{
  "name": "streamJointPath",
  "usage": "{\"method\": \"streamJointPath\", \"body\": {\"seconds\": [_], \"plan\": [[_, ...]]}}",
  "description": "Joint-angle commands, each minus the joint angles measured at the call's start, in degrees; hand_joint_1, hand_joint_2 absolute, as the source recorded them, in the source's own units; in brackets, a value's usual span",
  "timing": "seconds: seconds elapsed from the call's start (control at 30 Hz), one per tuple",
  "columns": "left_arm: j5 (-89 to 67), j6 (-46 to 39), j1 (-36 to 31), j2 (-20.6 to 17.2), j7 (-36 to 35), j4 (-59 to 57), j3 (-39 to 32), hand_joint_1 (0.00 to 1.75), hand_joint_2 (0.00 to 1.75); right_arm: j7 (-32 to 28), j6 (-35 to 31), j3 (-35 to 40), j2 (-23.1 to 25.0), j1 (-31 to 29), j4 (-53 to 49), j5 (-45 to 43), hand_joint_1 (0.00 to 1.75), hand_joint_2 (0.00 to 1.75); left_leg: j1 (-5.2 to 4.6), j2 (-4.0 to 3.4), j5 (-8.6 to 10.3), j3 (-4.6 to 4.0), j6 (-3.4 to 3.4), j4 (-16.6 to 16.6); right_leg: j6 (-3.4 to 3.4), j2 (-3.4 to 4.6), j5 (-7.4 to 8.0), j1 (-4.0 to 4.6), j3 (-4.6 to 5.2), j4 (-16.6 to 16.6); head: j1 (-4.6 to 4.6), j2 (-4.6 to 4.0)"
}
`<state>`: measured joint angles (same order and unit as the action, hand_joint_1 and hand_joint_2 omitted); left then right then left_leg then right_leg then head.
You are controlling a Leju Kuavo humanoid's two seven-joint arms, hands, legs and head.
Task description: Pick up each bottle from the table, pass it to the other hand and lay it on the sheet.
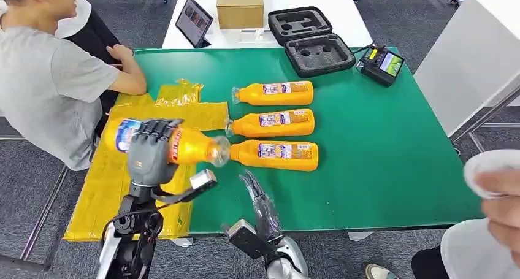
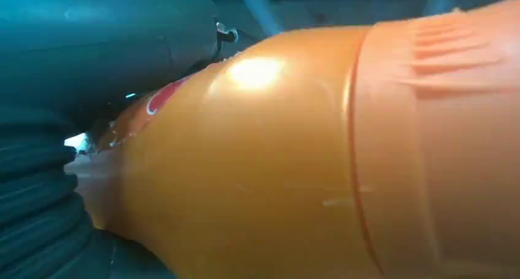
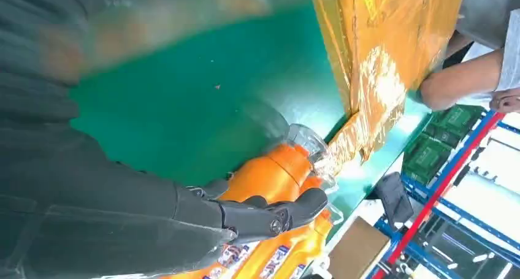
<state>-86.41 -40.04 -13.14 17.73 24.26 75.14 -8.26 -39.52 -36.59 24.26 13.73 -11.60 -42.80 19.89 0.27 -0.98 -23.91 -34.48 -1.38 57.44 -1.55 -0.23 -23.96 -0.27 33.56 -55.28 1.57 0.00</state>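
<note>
The held bottle [image 1: 165,143] lies sideways in the air over the yellow sheet [image 1: 122,187], its clear cap end pointing toward 3 o'clock. The left hand [image 1: 149,150] grips it round the middle, fingers wrapped over the top of the orange body; the left wrist view shows the same bottle [image 2: 276,168] pressed close against the hand. Three more bottles lie on the green table [image 1: 392,162] in a column just to the 3 o'clock side of the sheet: the far bottle [image 1: 274,94], the middle bottle [image 1: 273,123] and the near bottle [image 1: 276,154], all with caps toward 9 o'clock. The right hand [image 1: 256,196] hovers at 6 o'clock of the near bottle, fingers spread and holding nothing. A seated person [image 1: 49,76] rests an arm on the table at 11 o'clock.
</note>
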Motion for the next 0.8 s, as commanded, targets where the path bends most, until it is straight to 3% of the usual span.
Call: {"method": "streamJointPath", "body": {"seconds": [0.03, 0.07, 0.1, 0.13, 0.17, 0.27, 0.4, 0.63, 0.8], "plan": [[-3.59, 0.04, -6.73, -10.52, -24.98, -14.83, 16.07, 1.75, 1.75, 0.67, 0.95, -2.07, -1.01, -0.08, -0.92, -0.21, 0.0, 1.75, -0.03, 0.34, 0.06, 0.09, 0.05, -0.09, 0.03, -0.28, -0.06, -0.03, -0.14, 0.03, 0.0, 0.0], [2.61, 4.5, -14.8, -14.76, -23.75, -24.23, 16.59, 1.75, 1.75, 0.9, 0.86, -2.18, -1.09, 0.21, -1.73, -0.35, 0.0, 1.75, -0.01, 0.25, 0.05, 0.11, 0.07, -0.08, 0.03, -0.2, -0.05, -0.01, -0.14, 0.03, 0.02, 0.0], [-3.59, 0.04, -10.34, -12.24, -31.06, -23.26, 20.72, 1.75, 1.75, 0.83, 0.9, -2.33, -1.17, 0.46, -1.9, -0.44, 0.0, 1.75, -0.01, 0.36, 0.03, 0.19, 0.11, -0.09, 0.05, -0.27, -0.11, -0.02, -0.24, 0.02, 0.02, 0.0], [-3.59, 0.04, -12.04, -12.63, -33.86, -28.19, 22.66, 1.75, 1.75, 0.69, 0.83, -2.52, -1.21, 0.67, -2.37, -0.59, 0.0, 1.75, 0.02, 0.58, 0.11, 0.13, 0.14, -0.07, 0.09, -0.47, -0.1, 0.01, -0.23, -0.02, 0.0, 0.0], [-3.59, 0.04, -12.04, -12.63, -33.86, -28.19, 22.66, 1.75, 1.75, 0.69, 0.83, -2.52, -1.21, 0.67, -2.37, -0.59, 0.0, 1.75, -0.01, 0.77, 0.12, 0.25, 0.11, -0.18, 0.05, -0.65, -0.15, -0.03, -0.43, 0.09, 0.0, 0.0], [-3.5, 0.04, -15.32, -12.02, -36.67, -35.41, 23.99, 1.75, 1.75, 0.72, 0.99, -2.66, -1.53, 1.43, -4.33, -0.81, 0.0, 1.75, -0.03, 0.3, 0.13, 0.05, 0.01, -0.08, 0.0, -0.25, -0.04, -0.04, -0.13, 0.02, 0.02, 0.0], [-1.68, 0.04, -18.15, -11.08, -34.28, -40.23, 21.93, 1.75, 1.75, 0.37, 0.88, -2.73, -2.43, 4.01, -11.29, -0.9, 0.0, 1.75, 0.01, 0.57, 0.17, -0.02, 0.02, -0.01, 0.0, -0.5, -0.07, -0.04, -0.13, 0.0, -0.02, 0.0], [-0.68, 0.04, -19.56, -10.46, -32.75, -44.1, 20.31, 1.75, 1.75, 1.27, 0.85, -2.55, -3.71, 6.1, -16.84, -0.55, 0.0, 1.75, 0.0, 0.36, 0.17, -0.12, 0.02, -0.01, -0.01, -0.35, 0.01, -0.05, 0.01, -0.01, -0.02, 0.0], [-0.93, 2.55, -23.05, -11.46, -33.28, -51.02, 18.02, 1.75, 1.75, 1.96, 2.65, -2.33, -3.78, 4.37, -14.46, -2.04, 0.0, 1.75, 0.01, 0.34, 0.14, -0.08, 0.03, 0.02, 0.0, -0.32, 0.0, -0.02, -0.03, -0.02, -0.02, 0.0]]}}
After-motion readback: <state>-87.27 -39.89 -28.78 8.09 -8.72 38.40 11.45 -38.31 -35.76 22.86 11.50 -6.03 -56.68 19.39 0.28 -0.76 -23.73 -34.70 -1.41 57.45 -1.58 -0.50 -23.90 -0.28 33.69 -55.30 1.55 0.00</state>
